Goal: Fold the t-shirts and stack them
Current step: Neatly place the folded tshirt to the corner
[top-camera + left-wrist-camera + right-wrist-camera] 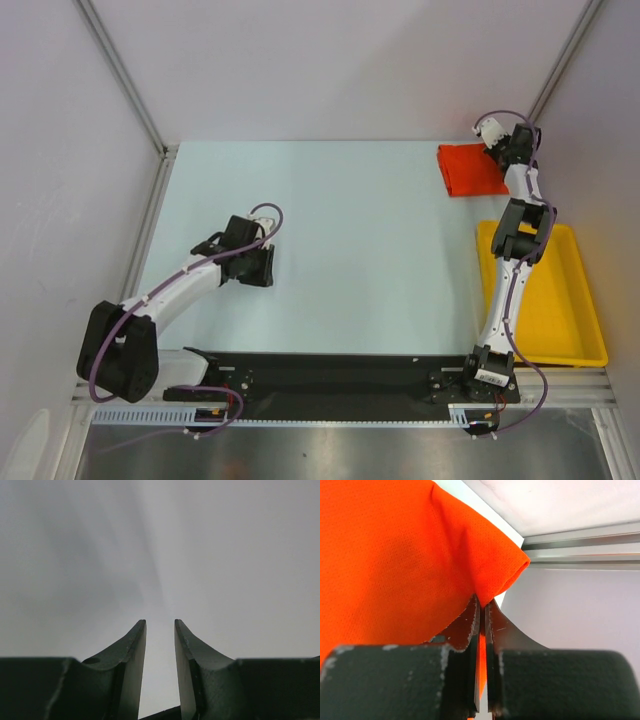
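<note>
Pinching an edge of the orange-red t-shirt (395, 555), the right gripper (482, 602) has its two dark fingers clamped together, with a thin strip of cloth showing between them. Seen from overhead, the t-shirt lies as a compact folded rectangle at the far right corner of the pale table (370, 220), just beyond the yellow tray (590, 330) that sits along the right edge. The right arm reaches over the tray to the cloth. The left gripper (160, 625) is over the left-centre of the table, well apart from the t-shirt, its fingers a narrow gap apart with only blurred grey surface between them.
</note>
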Controlling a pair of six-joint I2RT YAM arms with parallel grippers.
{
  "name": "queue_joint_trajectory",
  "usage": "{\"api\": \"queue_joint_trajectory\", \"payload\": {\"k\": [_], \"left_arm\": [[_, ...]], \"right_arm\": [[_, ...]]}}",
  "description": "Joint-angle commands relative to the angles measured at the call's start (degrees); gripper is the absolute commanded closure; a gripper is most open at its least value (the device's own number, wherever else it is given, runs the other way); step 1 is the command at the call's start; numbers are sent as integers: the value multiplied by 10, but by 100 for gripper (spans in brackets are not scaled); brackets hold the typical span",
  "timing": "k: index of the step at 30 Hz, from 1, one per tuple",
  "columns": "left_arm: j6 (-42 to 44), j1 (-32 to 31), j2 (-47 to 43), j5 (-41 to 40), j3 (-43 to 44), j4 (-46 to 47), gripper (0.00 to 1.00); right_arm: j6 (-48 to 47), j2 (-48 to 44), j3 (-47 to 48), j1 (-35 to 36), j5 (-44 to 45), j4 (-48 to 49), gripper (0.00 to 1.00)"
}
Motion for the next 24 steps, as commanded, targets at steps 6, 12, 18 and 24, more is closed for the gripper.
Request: {"api": "queue_joint_trajectory", "payload": {"k": [6,12,18,24], "left_arm": [[-7,18,3,18,20,11,66],[-18,30,-5,26,19,9,66],[-31,37,-26,31,8,8,66],[-42,42,-53,27,0,-1,66]], "right_arm": [[51,-3,25,-20,-3,83,100],[76,-1,18,-30,7,100,100],[100,8,23,-26,8,126,100],[139,-13,7,-20,47,164,19]]}}
